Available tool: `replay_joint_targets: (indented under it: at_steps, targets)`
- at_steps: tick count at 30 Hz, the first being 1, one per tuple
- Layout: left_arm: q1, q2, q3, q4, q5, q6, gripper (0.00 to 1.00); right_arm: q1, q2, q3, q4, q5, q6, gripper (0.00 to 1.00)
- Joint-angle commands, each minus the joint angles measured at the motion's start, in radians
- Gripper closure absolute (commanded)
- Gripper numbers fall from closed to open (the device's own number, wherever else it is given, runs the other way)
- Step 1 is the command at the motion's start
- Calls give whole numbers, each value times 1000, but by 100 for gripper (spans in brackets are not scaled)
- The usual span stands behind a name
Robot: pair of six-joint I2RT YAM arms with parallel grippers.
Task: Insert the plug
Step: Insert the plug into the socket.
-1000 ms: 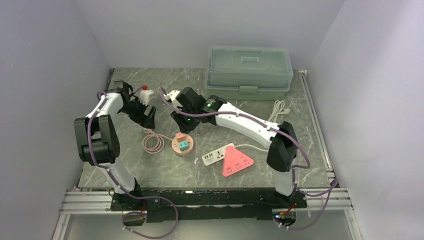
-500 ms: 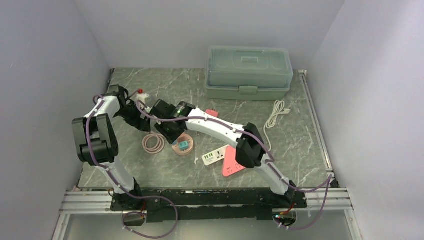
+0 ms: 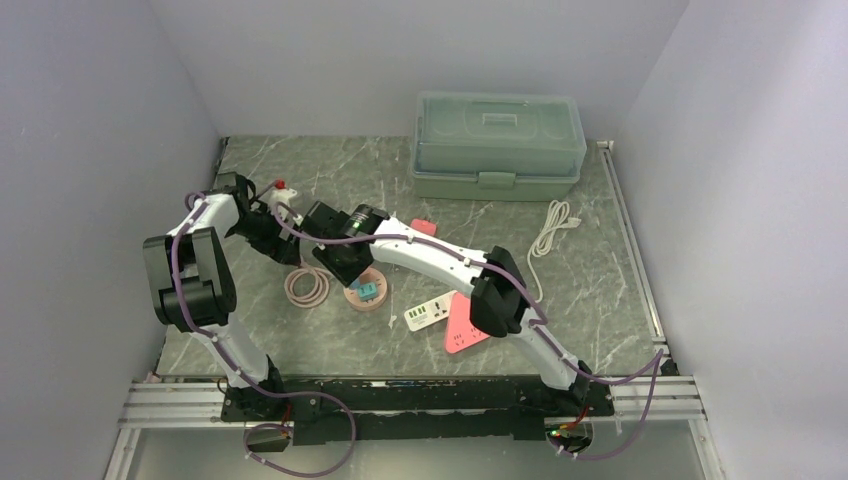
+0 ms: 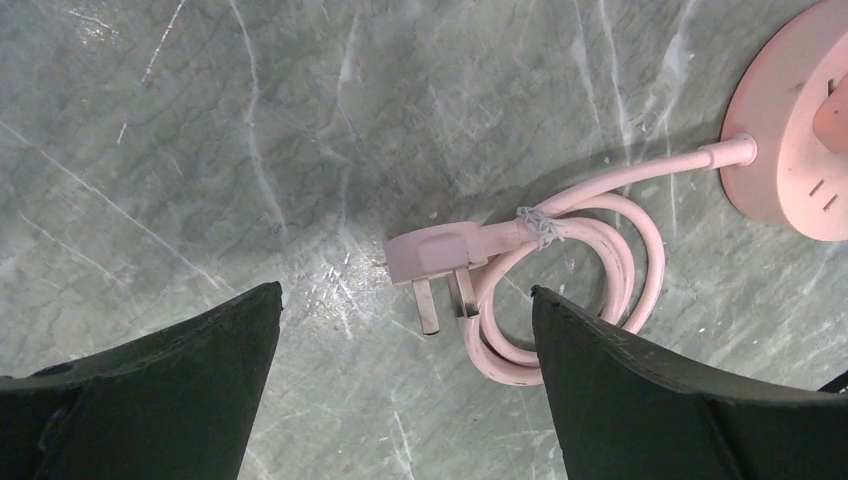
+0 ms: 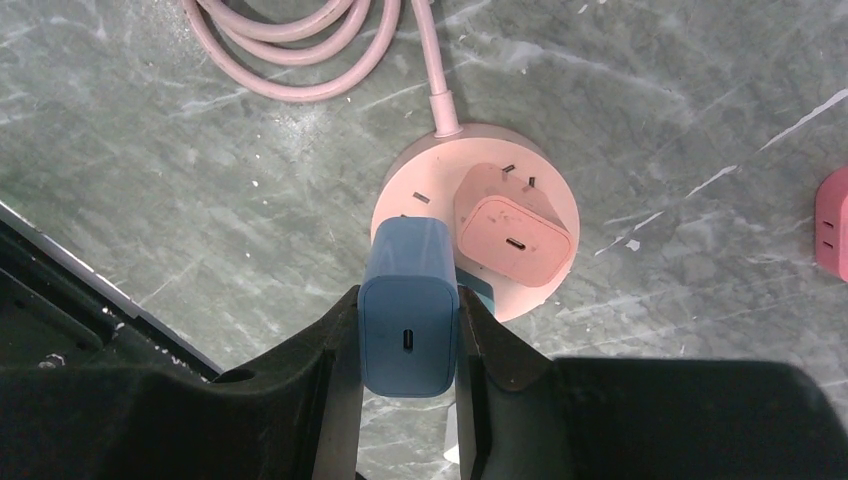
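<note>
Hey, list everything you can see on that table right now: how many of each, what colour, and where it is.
storage box: one, pale green, back of table
bundled cable: one, white, right side
power strip: one, white, front middle
triangular strip: one, red, partly under the right arm
round hub: one, pink, centre-left
pink charger: one, sitting in the hub
blue chargers: two, one sitting in the hub, one held over the hub's edge
hub cord: one, pink, coiled left of the hub
small item: one, pink, behind the right arm, unclear
table: one, grey marble
left gripper: open, over the cord's plug
right gripper: shut on one blue charger
</note>
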Motion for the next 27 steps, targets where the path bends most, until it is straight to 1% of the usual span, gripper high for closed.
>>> replay_joint_targets:
  at_steps: [1,5,9,16,21,27]
  targets:
    - [2,-18,-8,8,57,21,2,9,8,21,12,39,32,100]
    - [1,-6,-17,9,101,33,10,17,17,11,34,71,54,100]
    - [2,4,-10,-30,145,71,24,24,11,-22,58,106,85,100]
    - [1,10,-11,-105,191,149,42,38,10,-55,92,136,117,100]
    - [2,31,-13,-204,226,233,49,47,21,-62,101,163,126,100]
    - [1,27,-39,-250,228,277,53,49,12,-94,107,168,133,100]
